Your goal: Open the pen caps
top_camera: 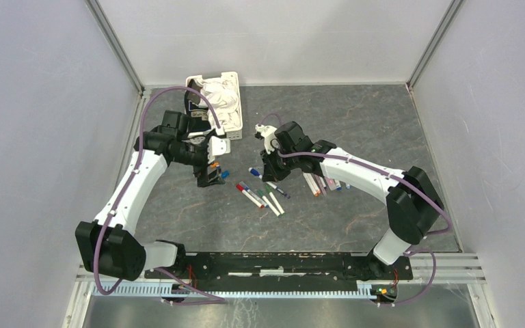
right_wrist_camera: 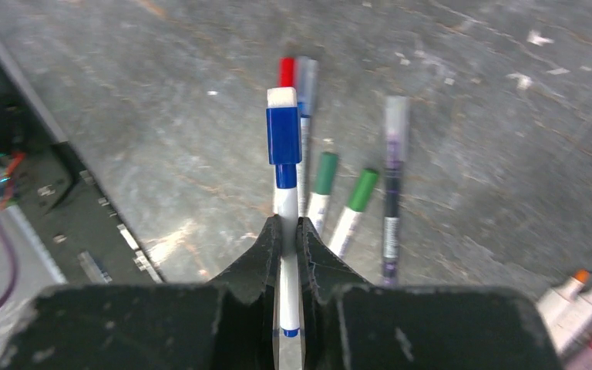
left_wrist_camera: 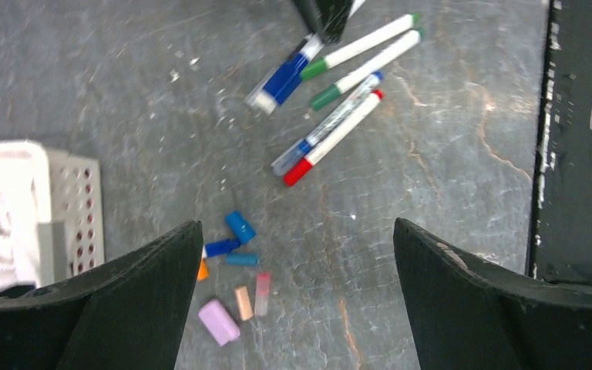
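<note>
Basket of white slotted plastic stands at the far left of the table, with crumpled white cloth inside it. Just in front of it hangs the left gripper, jaws spread wide and holding nothing; its wrist view shows both fingers clear of the table surface. Below and between those fingers lie the loose caps, a small cluster off their pens: three blue, one orange partly hidden by the left finger, one pale pink, one tan, one lilac. None of them touches the basket's perforated wall. To the right, mid-table, lie the capped pens in a loose fan: one red-capped, one blue-capped, two green-capped and one purple, white barrels apart from the dark purple one. Over the far end of this fan sits the right gripper, jaws drawn narrow and clamped on the white barrel of a blue marker. Its blue cap is on and points away from the wrist, above the table. Further right, under the right forearm, lies a second group of pens, two with orange ends.
</note>
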Robot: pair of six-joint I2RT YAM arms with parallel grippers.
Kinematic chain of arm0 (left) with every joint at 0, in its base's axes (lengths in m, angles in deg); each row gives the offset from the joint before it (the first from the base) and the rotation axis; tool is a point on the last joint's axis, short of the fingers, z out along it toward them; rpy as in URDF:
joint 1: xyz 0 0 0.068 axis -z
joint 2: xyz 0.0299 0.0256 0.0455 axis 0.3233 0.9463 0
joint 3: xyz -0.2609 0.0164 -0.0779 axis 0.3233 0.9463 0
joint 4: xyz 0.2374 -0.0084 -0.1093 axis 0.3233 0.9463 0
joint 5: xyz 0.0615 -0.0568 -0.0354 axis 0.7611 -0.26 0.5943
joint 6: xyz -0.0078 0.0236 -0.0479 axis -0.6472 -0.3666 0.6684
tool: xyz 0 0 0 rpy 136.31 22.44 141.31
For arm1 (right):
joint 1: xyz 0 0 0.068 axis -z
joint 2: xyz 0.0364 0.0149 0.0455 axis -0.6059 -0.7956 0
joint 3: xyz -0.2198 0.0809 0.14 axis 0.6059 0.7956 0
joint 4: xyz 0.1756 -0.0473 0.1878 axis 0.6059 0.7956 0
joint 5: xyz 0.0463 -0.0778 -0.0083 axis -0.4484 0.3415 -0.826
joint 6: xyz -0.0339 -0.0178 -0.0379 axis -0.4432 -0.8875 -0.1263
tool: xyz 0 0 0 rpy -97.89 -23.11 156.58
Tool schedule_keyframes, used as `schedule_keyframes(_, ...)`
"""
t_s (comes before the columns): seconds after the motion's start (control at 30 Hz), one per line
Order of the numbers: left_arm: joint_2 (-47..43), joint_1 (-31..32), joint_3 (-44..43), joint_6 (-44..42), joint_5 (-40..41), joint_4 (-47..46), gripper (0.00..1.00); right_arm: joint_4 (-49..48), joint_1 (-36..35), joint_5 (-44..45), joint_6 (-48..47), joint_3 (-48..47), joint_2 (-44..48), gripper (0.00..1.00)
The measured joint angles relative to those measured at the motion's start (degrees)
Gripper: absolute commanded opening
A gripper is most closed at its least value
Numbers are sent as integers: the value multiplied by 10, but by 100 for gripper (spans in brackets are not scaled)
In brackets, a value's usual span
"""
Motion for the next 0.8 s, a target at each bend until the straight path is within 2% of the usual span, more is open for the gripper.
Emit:
schedule_keyframes(0.13, 0, 15, 11, -60, -37, 29, 94, 3, -1, -79, 6, -29, -9, 0)
schedule_keyframes(0.37, 3, 55, 22, -108, -49, 47, 85, -1, -2, -176, 19, -63, -31, 0)
schedule_keyframes(0.8, 21, 73, 35, -136, -50, 50, 55, -16, -2, -269, 45, -86, -71, 0)
